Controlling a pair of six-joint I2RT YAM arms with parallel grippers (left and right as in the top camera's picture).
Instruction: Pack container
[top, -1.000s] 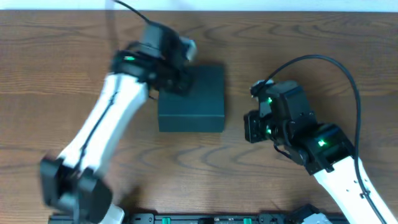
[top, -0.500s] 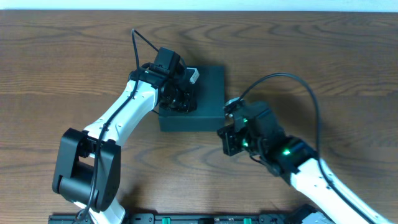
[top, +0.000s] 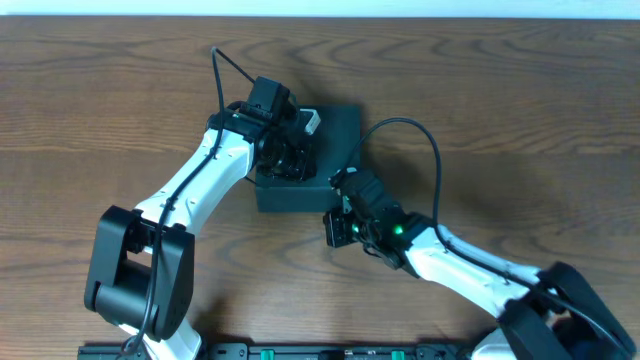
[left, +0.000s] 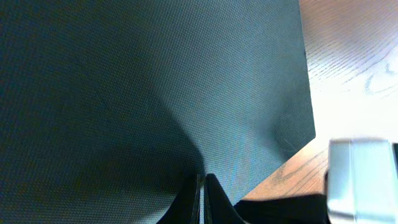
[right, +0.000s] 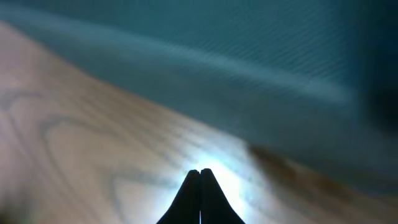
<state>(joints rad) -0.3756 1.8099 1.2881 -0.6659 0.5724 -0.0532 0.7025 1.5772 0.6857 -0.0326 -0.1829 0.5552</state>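
Observation:
The container (top: 335, 150) is a dark teal-black box with its lid shut, lying in the middle of the wooden table. My left gripper (top: 285, 160) rests on the lid's left part; in the left wrist view its fingers (left: 203, 182) are shut and empty against the textured lid (left: 137, 93). My right gripper (top: 338, 225) is just in front of the box's front right corner. In the right wrist view its fingers (right: 200, 173) are shut and empty over the table, with the box's front wall (right: 236, 93) close ahead.
The wooden table (top: 520, 110) spreads out on all sides of the box. The right arm's black cable (top: 420, 135) loops over the table right of the box. A dark rail (top: 330, 350) runs along the front edge.
My right arm has swung left and forward, from the table's right side to the box's front right corner. My left arm settled onto the lid and has held still for the last half second.

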